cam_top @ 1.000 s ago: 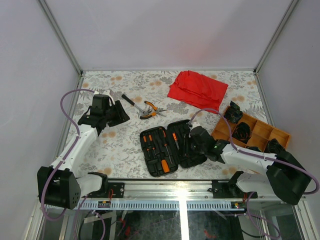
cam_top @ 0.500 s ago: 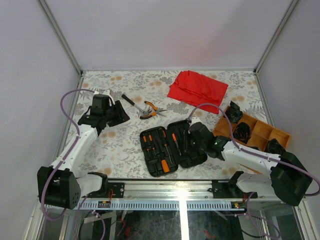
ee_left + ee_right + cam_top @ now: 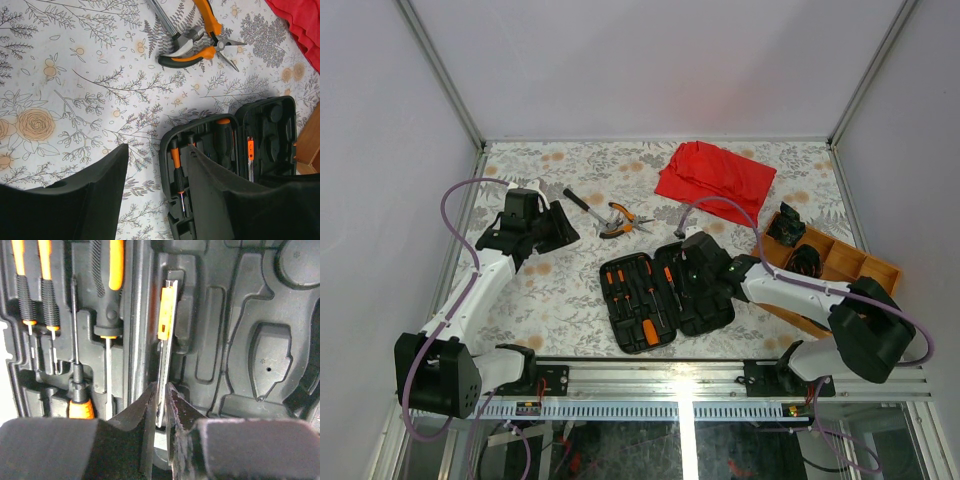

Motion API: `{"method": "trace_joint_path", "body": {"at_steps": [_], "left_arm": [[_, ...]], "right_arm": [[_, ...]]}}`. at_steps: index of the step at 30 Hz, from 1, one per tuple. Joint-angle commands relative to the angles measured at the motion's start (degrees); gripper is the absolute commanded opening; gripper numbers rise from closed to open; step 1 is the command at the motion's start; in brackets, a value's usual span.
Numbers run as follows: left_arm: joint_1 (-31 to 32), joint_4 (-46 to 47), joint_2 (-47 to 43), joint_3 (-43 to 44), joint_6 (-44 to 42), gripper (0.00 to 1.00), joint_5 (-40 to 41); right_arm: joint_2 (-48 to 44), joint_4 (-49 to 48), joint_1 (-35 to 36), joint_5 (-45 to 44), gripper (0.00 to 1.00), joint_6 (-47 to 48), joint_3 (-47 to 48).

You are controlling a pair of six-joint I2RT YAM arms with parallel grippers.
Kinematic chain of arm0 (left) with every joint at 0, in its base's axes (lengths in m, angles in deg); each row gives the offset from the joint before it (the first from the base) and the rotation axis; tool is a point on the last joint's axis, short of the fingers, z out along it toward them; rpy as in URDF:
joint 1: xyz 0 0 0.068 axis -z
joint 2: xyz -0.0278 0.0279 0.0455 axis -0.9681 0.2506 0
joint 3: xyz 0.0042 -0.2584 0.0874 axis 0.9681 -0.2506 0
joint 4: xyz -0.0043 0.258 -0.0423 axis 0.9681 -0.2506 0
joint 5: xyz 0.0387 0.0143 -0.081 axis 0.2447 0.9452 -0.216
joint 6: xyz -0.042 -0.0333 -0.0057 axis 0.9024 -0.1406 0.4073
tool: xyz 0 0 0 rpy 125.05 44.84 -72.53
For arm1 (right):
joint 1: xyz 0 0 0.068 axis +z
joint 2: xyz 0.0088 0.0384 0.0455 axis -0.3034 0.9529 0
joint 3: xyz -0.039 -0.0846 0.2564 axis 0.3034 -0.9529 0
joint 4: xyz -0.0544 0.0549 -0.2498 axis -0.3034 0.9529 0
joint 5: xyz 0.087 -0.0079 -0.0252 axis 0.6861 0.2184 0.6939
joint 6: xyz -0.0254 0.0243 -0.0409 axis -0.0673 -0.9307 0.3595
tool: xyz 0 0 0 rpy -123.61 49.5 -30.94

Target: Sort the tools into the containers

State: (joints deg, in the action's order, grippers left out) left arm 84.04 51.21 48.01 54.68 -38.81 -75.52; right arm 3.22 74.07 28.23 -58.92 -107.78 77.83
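Since the earlier frame the right arm has moved only slightly and still reaches over the right half of the open case, while the left arm has stayed put. The right end effector [image 3: 161, 405] has its fingers drawn nearly together, hovering over the lower end of a slim grey tool [image 3: 165, 320] with an orange tab. This tool lies just right of the hinge, in the right half of the black case [image 3: 240, 315]. Left of the hinge, screwdrivers [image 3: 107, 270] with black-and-orange handles sit side by side in their moulded slots. The rest of the right half shows bare recesses.

The left end effector [image 3: 157, 150] hangs above the table [image 3: 560, 290] just beyond the case's left corner. Its fingers are held roughly halfway apart with nothing between them. Farther back on the table, the orange-handled pliers [image 3: 625, 218] lie touching a black-handled tool [image 3: 578, 200], well apart from the case. A red cloth [image 3: 715, 180] lies beyond them to the right, and a wooden tray [image 3: 840, 265] with compartments sits at the right side.
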Motion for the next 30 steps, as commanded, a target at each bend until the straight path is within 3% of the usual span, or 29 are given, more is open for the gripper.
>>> {"method": "trace_joint_path", "body": {"at_steps": [1, 30], "left_arm": [[-0.4, 2.0, 0.3, -0.8, -0.8, 0.48, -0.6], [-0.5, 2.2, 0.2, -1.0, -0.7, 0.47, -0.5]], "right_arm": [[1.0, 0.6, -0.6, 1.0, 0.17, 2.0, 2.5], [5.3, -4.9, -2.6, 4.5, 0.11, 3.0, -0.6]]}}
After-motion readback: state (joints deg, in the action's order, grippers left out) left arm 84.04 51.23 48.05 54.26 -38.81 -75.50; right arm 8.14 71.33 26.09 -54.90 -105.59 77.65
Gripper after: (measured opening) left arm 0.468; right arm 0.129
